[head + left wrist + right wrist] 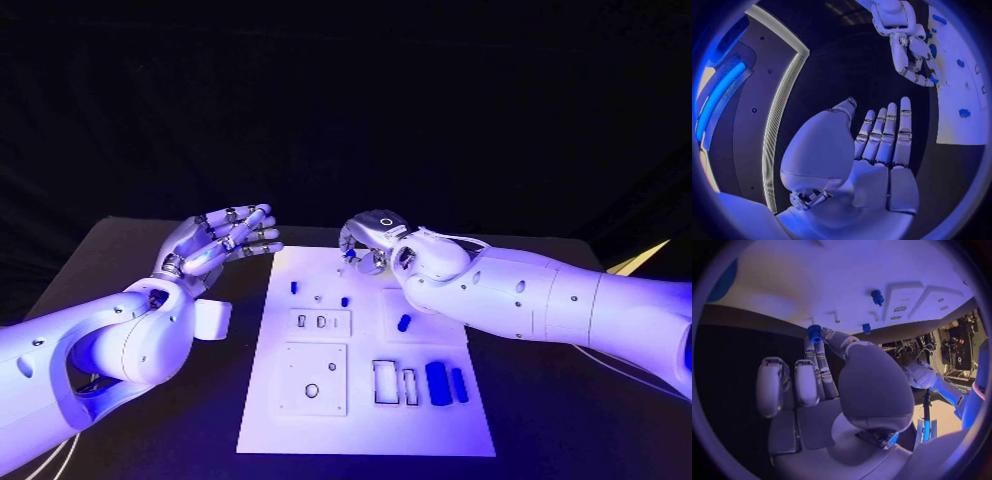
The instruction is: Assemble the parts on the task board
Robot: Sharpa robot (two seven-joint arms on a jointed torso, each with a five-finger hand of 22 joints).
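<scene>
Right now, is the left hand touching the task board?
Apart. In the head view the left hand is raised with fingers spread beside the task board, off its far left corner. The left wrist view shows dark table between its fingertips and the board's edge.

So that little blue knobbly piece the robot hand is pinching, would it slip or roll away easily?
Probably not slippery: the blue part looks ridged round its rim where the right robot hand pinches it. It looks stiff and likely light. Being round, it might roll if dropped onto the task board.

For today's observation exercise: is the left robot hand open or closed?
Open: the left robot hand has straight, spread fingers holding nothing, beside the white board.
</scene>
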